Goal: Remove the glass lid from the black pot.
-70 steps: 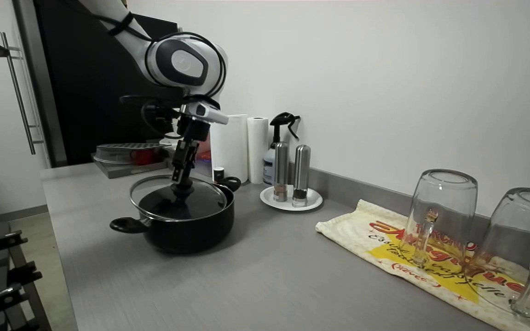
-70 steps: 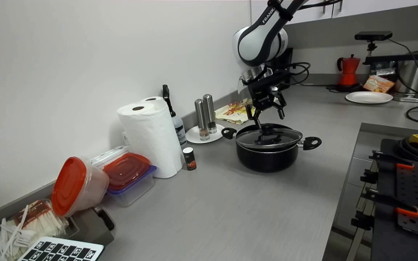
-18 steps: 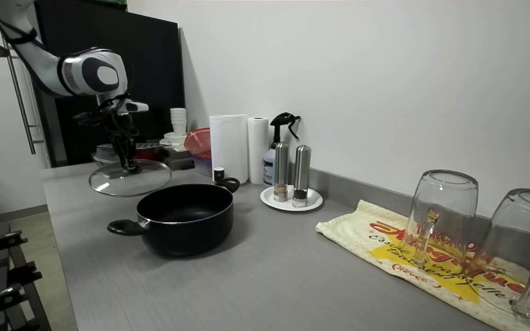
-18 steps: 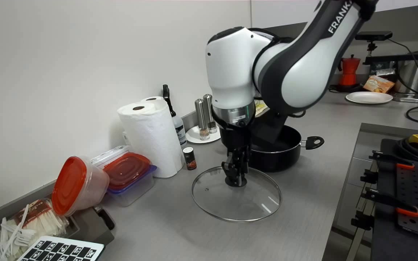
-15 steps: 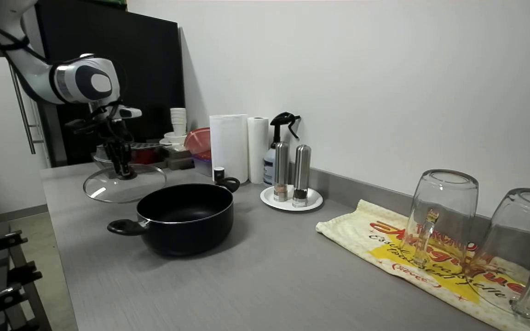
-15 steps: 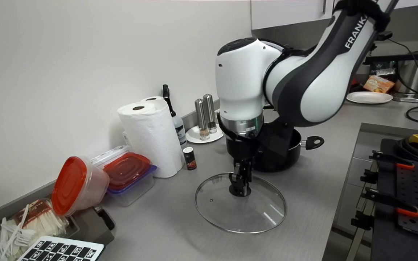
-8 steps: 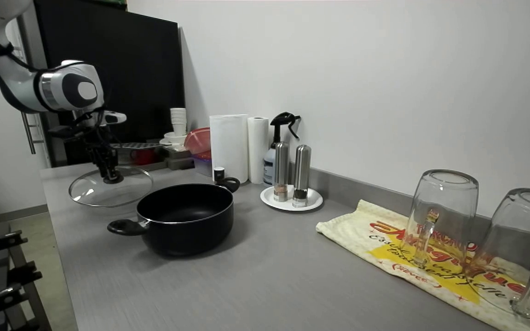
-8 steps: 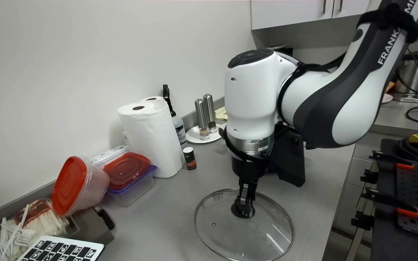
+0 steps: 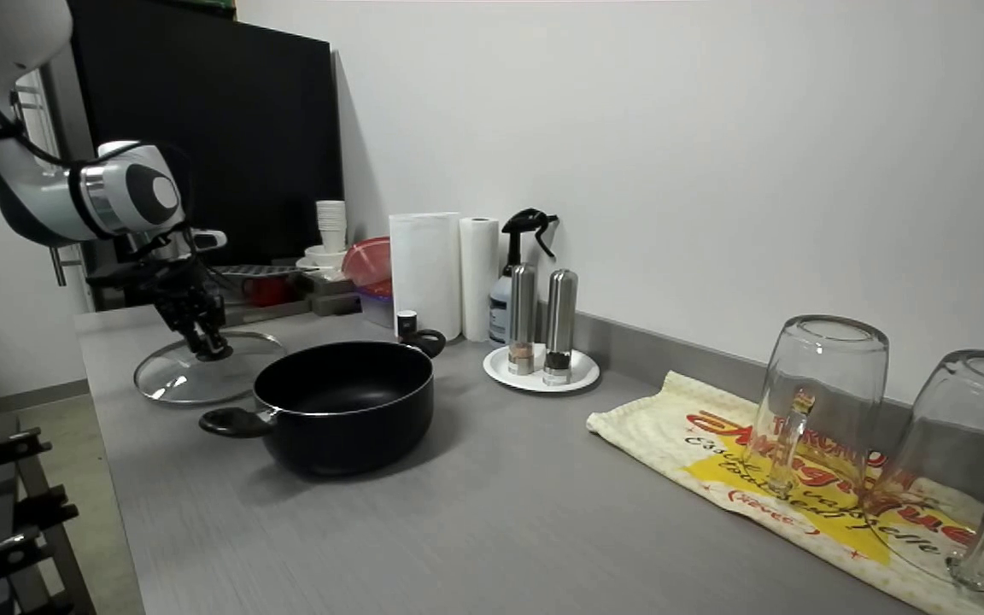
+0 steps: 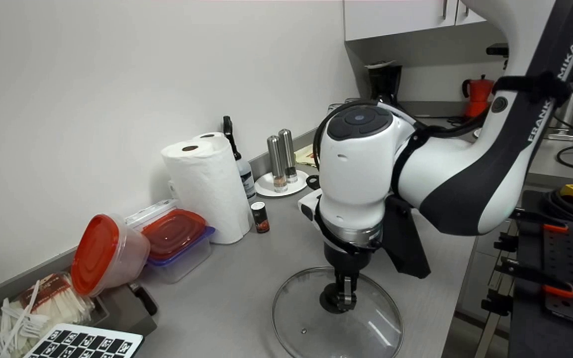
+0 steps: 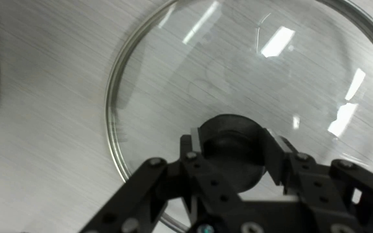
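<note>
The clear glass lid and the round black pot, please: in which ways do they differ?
The clear glass lid is transparent; the round black pot is opaque. The lid is a thin disc, the pot a walled vessel. The lid has one black central knob, the pot two black side handles. The gripper holds the lid, not the pot. Both are round.

The arm (image 10: 440, 164) is sloping down and bending into the wrist (image 10: 356, 179), which is hanging nearly upright, while the gripper (image 11: 233, 142) is pointing downward at a slight slant, its two fingers (image 11: 186, 145) clasping while standing apart.
</note>
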Available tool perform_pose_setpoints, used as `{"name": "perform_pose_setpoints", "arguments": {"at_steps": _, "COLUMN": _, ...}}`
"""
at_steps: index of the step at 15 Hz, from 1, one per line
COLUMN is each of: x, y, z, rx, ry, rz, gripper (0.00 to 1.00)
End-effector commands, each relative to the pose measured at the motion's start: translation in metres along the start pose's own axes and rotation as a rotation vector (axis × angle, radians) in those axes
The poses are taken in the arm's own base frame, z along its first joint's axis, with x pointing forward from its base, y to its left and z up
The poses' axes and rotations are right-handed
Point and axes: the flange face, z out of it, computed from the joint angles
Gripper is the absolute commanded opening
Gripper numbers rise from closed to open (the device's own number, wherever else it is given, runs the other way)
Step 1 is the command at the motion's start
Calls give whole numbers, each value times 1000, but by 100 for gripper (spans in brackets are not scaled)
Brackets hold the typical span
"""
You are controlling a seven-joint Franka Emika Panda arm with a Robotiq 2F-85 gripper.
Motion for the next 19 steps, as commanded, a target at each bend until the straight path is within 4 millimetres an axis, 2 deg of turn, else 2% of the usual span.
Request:
{"name": "perform_pose_setpoints", "arguments": {"at_steps": 1, "x": 3, "y": -4, "z": 15, "rx": -53, "ry": 19, "rz": -88, "gripper": 22}}
{"name": "perform_pose_setpoints", "arguments": {"at_steps": 5, "x": -1, "y": -7, "z": 24, "rx": -95, "ry": -29, "rz": -134, "gripper": 22}}
{"name": "perform_pose_setpoints", "arguments": {"at_steps": 6, "x": -1, "y": -7, "z": 24, "rx": -101, "ry": -43, "rz": -125, "gripper": 60}}
{"name": "perform_pose_setpoints", "arguments": {"at_steps": 7, "x": -3, "y": -5, "z": 17, "rx": -76, "ry": -21, "rz": -106, "gripper": 48}}
{"name": "perform_pose_setpoints", "arguments": {"at_steps": 9, "x": -4, "y": -5, "z": 19, "rx": -87, "ry": -35, "rz": -109, "gripper": 59}}
{"name": "perform_pose_setpoints", "arguments": {"at_steps": 19, "x": -4, "y": -6, "z": 20, "rx": -87, "ry": -36, "rz": -110, "gripper": 60}}
